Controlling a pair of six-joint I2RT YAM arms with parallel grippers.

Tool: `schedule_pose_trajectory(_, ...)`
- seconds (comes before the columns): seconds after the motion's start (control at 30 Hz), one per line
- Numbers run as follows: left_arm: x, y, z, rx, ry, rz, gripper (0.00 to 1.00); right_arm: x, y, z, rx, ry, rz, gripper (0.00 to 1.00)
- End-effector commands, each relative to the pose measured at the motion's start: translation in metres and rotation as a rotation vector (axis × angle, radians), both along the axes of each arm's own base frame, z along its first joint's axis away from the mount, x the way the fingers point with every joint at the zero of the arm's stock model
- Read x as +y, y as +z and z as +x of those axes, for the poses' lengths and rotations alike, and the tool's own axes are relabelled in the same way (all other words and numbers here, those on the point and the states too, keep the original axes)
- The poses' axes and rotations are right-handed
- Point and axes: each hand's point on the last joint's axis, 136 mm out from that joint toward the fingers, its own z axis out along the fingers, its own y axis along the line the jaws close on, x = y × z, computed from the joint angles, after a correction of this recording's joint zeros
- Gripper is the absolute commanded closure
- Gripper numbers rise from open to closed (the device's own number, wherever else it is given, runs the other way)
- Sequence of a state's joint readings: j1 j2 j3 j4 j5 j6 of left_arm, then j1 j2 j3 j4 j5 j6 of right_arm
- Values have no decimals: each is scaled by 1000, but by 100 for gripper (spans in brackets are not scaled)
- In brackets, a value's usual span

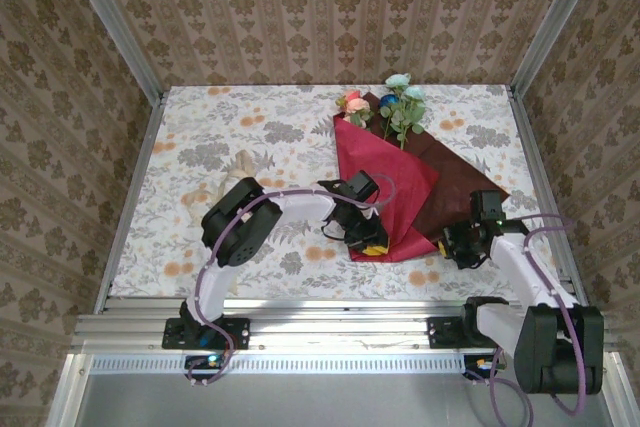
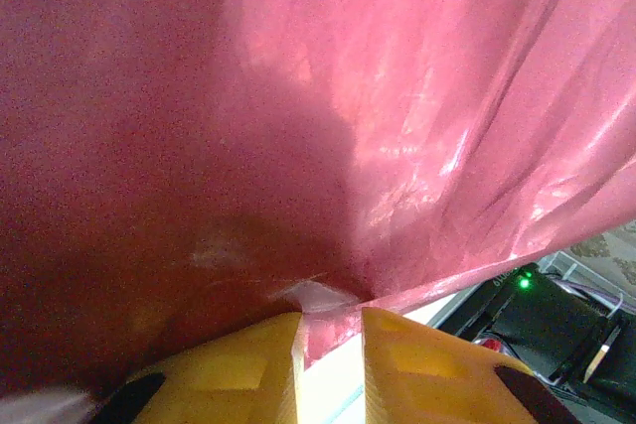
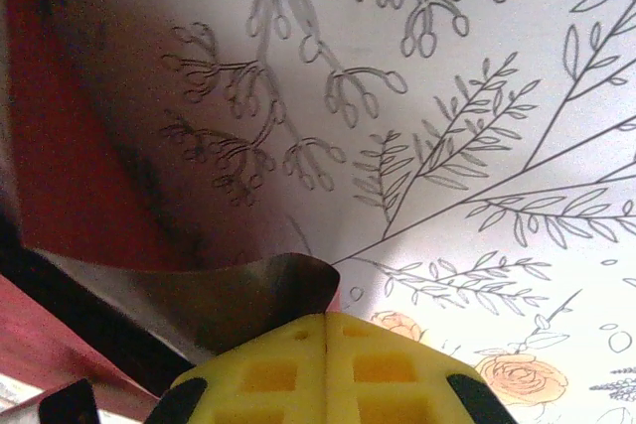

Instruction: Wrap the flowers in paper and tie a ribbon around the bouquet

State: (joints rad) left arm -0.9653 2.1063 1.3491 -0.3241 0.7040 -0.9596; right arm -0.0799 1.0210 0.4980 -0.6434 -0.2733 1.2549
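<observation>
- Top external view: the paper (image 1: pixel 385 182) lies on the floral tablecloth (image 1: pixel 250 137), right of centre. Its bright red face is folded over the stems and a dark maroon flap spreads out to the right.
- The flowers (image 1: pixel 395 102) poke out at the far end of the fold: pink, pale blue and green leaves, with the blooms resting on the cloth.
- A pale beige strip, probably the ribbon (image 1: pixel 238 162), lies on the cloth left of the paper, well apart from both grippers.
- The left gripper (image 1: pixel 368 239) sits at the near corner of the red fold. In the left wrist view its yellow fingers (image 2: pixel 258 364) stand narrowly apart with the sheet's edge (image 2: pixel 348 96) dipping between them. Daylight shows in the gap, so there is no firm pinch yet.
- The right gripper (image 1: pixel 458 244) sits at the near edge of the maroon flap. In the right wrist view its fingers (image 3: pixel 326 317) are pressed together, with a curled lip of paper (image 3: pixel 268 285) caught at the tips and lifted off the cloth.
- Handling judgement: the sheet looks thin, light and glossy. It is likely to be slippery, to crease easily and to spring back open.
- It is best held by its edges and corners, pinched deep enough not to slide out.
- The stems are thin and the blooms light, so a hard tug on the sheet would shift them.
</observation>
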Motion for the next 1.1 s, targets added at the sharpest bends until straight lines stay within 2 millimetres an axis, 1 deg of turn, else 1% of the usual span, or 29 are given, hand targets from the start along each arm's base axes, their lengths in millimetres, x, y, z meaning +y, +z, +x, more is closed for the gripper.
schedule_pose_trajectory(0.0,5,-3,-2,-5,-11,6,78,-5,4,-2,-8,14,-45,100)
schedule_pose_trajectory(0.1,6,-5,-2,-5,-11,11,79,-5,19,10,-54,69,-70,100)
schedule_pose_trajectory(0.13,7,-6,-2,-6,-11,13,79,-2,27,17,-88,103,-80,100)
schedule_pose_trajectory(0.2,7,-8,-3,-5,-12,15,79,8,46,32,-163,193,-97,100)
schedule_pose_trajectory(0.23,8,-8,-3,-5,-11,16,79,14,54,36,-181,242,-115,100)
schedule_pose_trajectory(0.33,10,-10,-2,-9,-5,17,79,44,79,44,-234,424,-151,100)
schedule_pose_trajectory(0.43,12,-10,2,-18,6,17,79,73,92,42,-266,563,-166,100)
schedule_pose_trajectory(0.47,13,-9,3,-22,12,16,80,83,94,41,-278,612,-171,100)
schedule_pose_trajectory(0.5,14,-7,6,-30,21,10,80,89,96,39,-282,647,-178,100)
schedule_pose_trajectory(0.53,14,-1,10,-43,33,-1,79,92,96,36,-274,681,-192,100)
schedule_pose_trajectory(0.6,16,14,20,-74,61,-21,77,88,93,31,-245,703,-217,100)
schedule_pose_trajectory(0.67,17,37,34,-102,97,-60,75,81,92,29,-249,700,-242,100)
schedule_pose_trajectory(0.73,18,50,52,-138,142,-75,73,79,96,33,-274,701,-253,100)
schedule_pose_trajectory(0.8,12,59,61,-118,163,-119,73,82,101,40,-300,724,-257,100)
schedule_pose_trajectory(0.83,9,61,65,-105,167,-137,73,85,104,43,-309,739,-255,100)
schedule_pose_trajectory(0.93,4,57,80,-106,185,-139,74,92,106,49,-329,775,-244,100)
schedule_pose_trajectory(1.0,-2,52,88,-107,189,-133,74,97,110,53,-354,800,-235,100)
schedule_pose_trajectory(1.07,-11,45,94,-101,189,-141,75,104,112,55,-380,836,-220,100)
